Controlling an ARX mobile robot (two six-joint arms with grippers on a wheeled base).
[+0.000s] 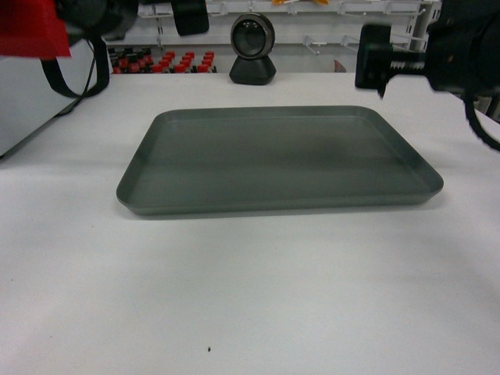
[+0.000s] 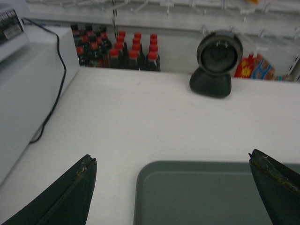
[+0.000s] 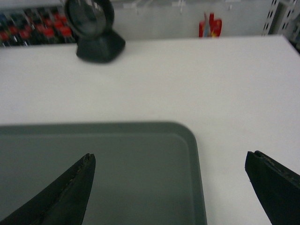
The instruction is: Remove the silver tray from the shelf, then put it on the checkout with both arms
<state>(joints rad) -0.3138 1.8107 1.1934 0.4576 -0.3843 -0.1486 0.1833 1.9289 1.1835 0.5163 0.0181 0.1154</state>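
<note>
Silver tray (image 1: 277,160) sits flat on the checkout (image 1: 250,297), w/ the scanner (image 1: 252,48) behind it. Your left gripper (image 2: 171,187) and right gripper (image 3: 171,185) gape wide, holding nothing. Tray looks stiff, light, prob slick; if you regrip, take the short-end rims.

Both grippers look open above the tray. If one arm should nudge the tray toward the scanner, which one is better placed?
Probably the right gripper: the scanner stands closer ahead of it, and the silver tray corner lies between its open fingers.
</note>
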